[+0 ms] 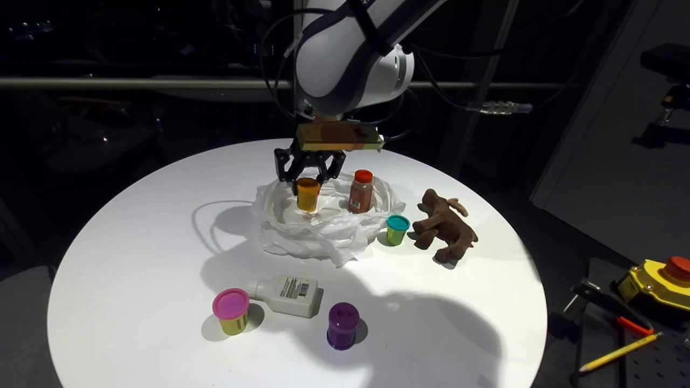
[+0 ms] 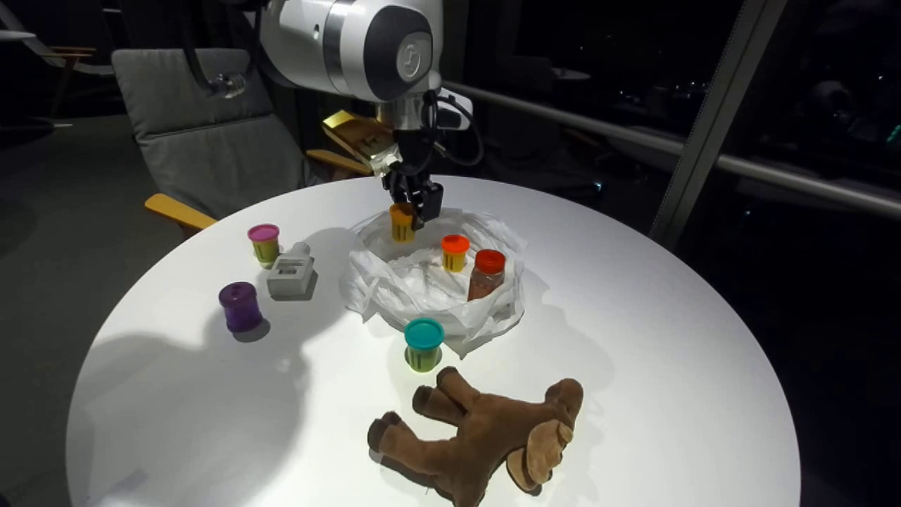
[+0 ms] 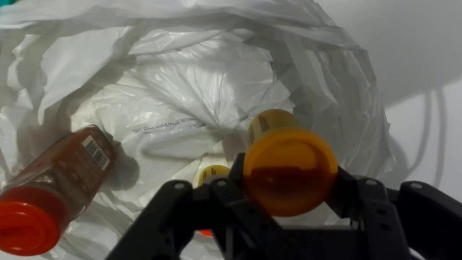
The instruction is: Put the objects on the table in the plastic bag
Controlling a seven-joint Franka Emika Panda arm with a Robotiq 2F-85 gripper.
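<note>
Nearest to the camera, in the wrist view, is your gripper (image 3: 289, 176); its black fingers stand only so far apart as the orange-lidded tub (image 1: 308, 196) permits, holding it from both sides above the inside of the plastic bag (image 1: 318, 240). Largest is your table (image 1: 118, 258), round, white and smooth. On it the bag lies thin and much wrinkled, its mouth wide. You see next the brown plush moose (image 2: 493, 429), lying on its side, then a flat-sided white bottle (image 1: 294, 295), also lying. Inside the bag is a transparent red-capped jar (image 1: 360, 196). Smaller are the glossy purple cylinder (image 2: 240, 307), the pink-lidded tub (image 1: 232, 310) just beside the bottle, the teal-lidded tub (image 2: 424, 341) near the bag, and the red-lidded tub (image 2: 455, 257) inside it.
</note>
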